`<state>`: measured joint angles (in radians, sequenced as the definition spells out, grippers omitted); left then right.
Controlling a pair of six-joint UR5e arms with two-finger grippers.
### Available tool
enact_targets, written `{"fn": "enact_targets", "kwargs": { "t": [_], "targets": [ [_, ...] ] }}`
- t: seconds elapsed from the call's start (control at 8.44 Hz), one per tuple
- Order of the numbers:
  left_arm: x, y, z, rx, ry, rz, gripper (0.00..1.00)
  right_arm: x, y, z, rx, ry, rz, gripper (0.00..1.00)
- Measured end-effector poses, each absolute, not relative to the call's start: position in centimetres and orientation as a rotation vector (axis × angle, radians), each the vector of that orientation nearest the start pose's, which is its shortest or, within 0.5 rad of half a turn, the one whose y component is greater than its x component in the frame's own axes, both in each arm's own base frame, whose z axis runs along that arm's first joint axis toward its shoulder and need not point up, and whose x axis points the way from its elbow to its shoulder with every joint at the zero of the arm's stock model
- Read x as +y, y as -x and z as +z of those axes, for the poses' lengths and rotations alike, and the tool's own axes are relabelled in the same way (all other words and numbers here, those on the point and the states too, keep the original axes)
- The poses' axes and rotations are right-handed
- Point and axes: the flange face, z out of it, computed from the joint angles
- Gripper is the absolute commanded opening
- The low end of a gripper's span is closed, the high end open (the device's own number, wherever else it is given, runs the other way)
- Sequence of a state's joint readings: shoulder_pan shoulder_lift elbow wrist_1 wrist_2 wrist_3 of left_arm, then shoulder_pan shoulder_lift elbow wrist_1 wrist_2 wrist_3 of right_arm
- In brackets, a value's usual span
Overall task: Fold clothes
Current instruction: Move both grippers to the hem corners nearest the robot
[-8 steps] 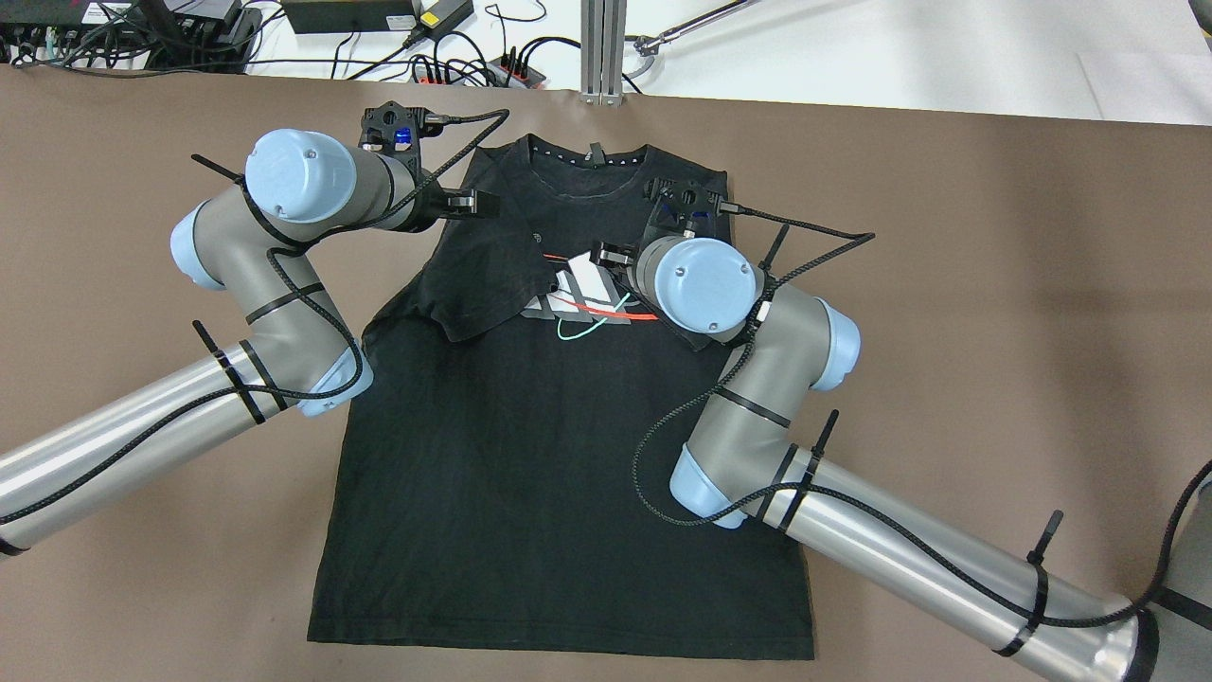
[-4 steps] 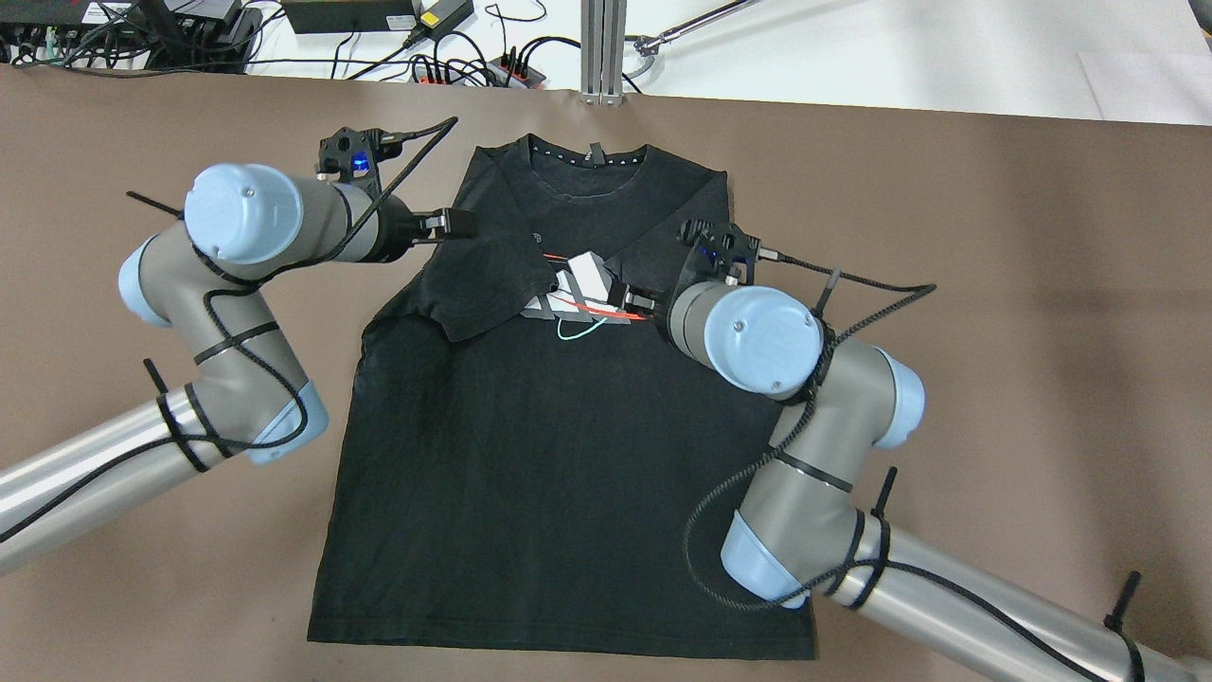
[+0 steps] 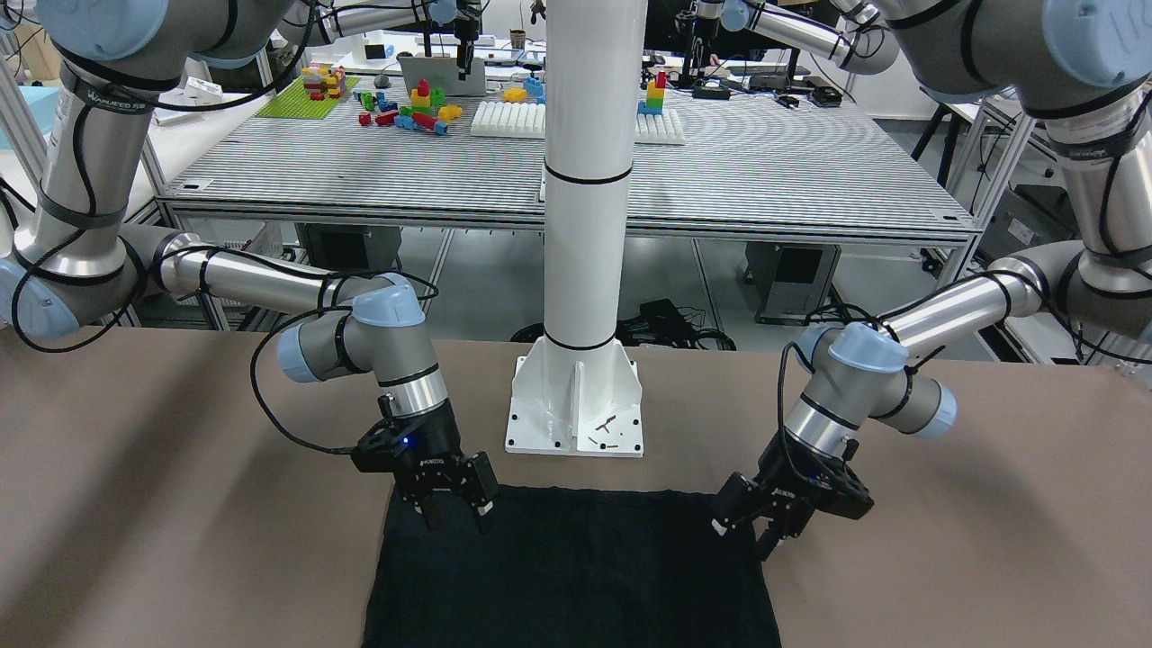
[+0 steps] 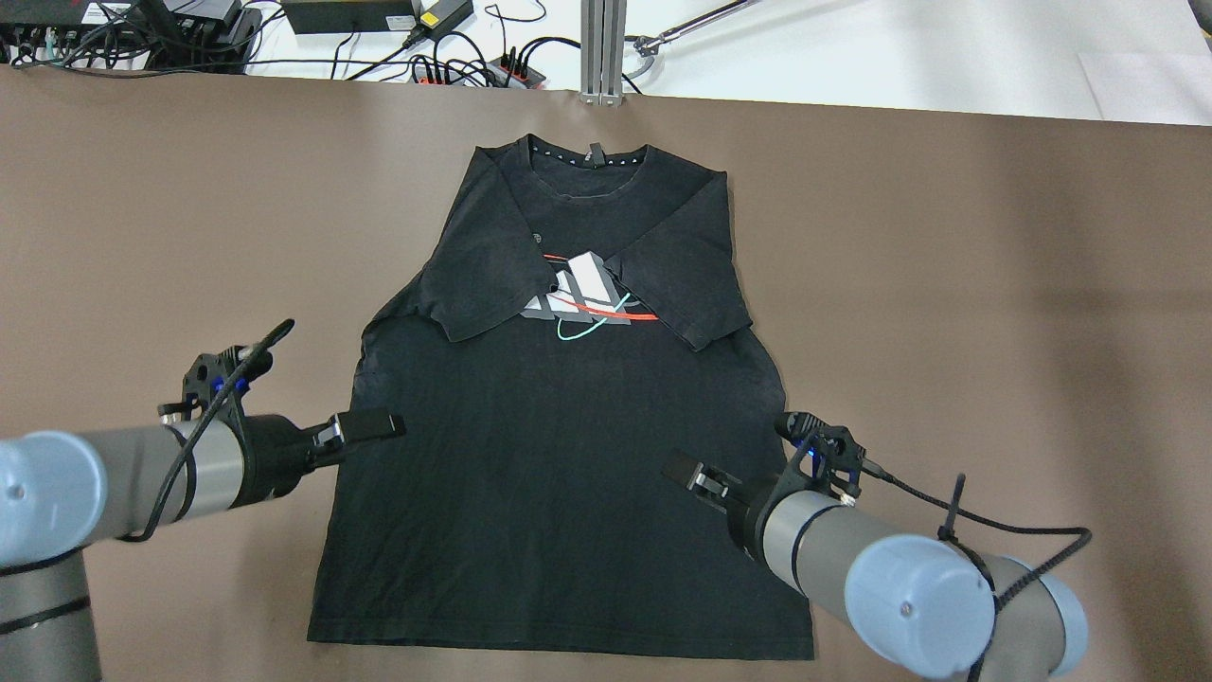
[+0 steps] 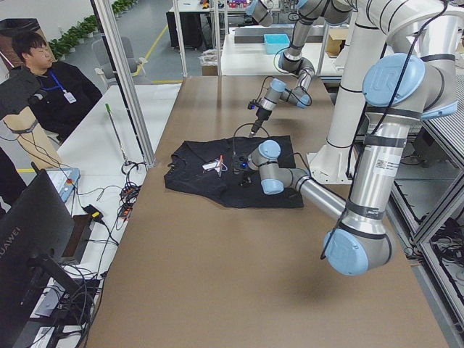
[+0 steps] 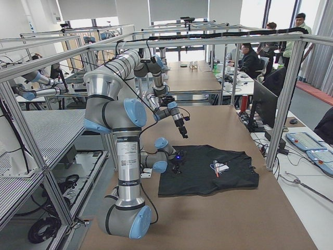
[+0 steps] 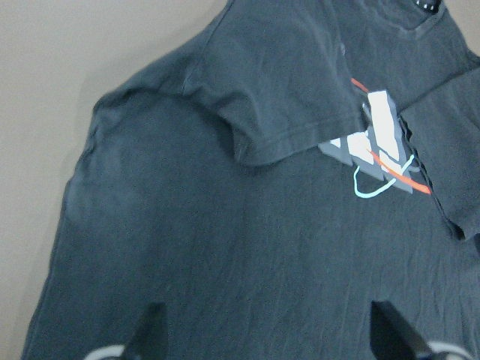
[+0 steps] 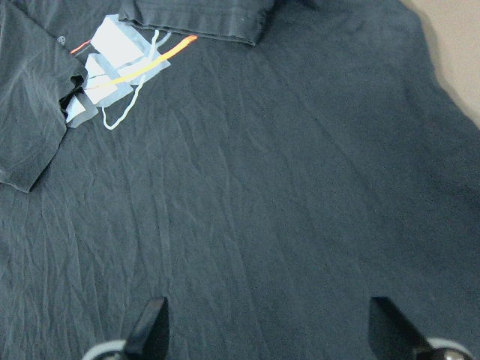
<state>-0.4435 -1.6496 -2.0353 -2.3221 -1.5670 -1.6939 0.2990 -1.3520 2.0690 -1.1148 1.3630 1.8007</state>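
Observation:
The clothes are one black T-shirt point(image 4: 568, 455) with a grey, white, red and teal chest print, lying flat on the brown table point(image 4: 947, 284). Both sleeves are folded in over the chest. My left gripper point(image 4: 371, 426) hovers open over the shirt's left side edge, below the folded sleeve; the left wrist view shows the shirt point(image 7: 247, 247) under the open gripper point(image 7: 271, 334), nothing held. My right gripper point(image 4: 686, 471) hovers open over the shirt's right lower half, with the shirt point(image 8: 262, 187) below the gripper point(image 8: 270, 330). In the front-facing view both the left gripper point(image 3: 747, 533) and the right gripper point(image 3: 457, 513) hang over the shirt's hem point(image 3: 576, 567).
A white pillar's base plate point(image 3: 576, 423) stands just behind the hem on the robot's side. Cables and power strips point(image 4: 454, 66) and an aluminium post point(image 4: 602, 47) line the far edge. A seated person point(image 5: 43, 72) is beyond the table's far side.
Both arms have drawn back from the sleeves near the collar toward the robot's side and now hover over the shirt's lower half. The sleeves stay folded in.

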Motion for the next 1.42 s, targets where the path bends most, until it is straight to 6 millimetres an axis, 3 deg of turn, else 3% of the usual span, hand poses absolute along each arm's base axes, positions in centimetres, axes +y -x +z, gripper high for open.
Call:
{"fn": "enact_targets", "kwargs": {
  "t": [0.24,0.47,0.59,0.95,1.19,1.3,1.42],
  "targets": [
    [-26.2,-40.6,32.0,1.302,-0.153,-0.513,0.95,-24.1,44.0,28.6,-1.229,-0.204,0.627,0.94],
    [-21.5,-41.3,35.0,1.289,-0.127,-0.511,0.95,-19.9,43.1,32.0,-1.245,-0.211,0.64,0.94],
    [-20.1,-41.2,36.7,1.276,-0.126,-0.51,0.95,-18.7,42.5,33.5,-1.252,-0.21,0.647,0.94],
    [-18.8,-42.5,40.6,1.219,-0.129,-0.51,0.95,-17.8,41.6,34.9,-1.271,-0.208,0.658,0.94],
    [-18.7,-43.1,42.2,1.191,-0.134,-0.507,0.94,-17.8,41.6,35.0,-1.272,-0.208,0.659,0.94],
    [-18.7,-43.2,42.4,1.187,-0.134,-0.506,0.89,-17.8,41.6,35.1,-1.272,-0.208,0.659,0.94],
    [-18.6,-43.2,42.4,1.186,-0.134,-0.505,0.64,-17.8,41.6,35.1,-1.272,-0.208,0.659,0.94]
  ]
}}
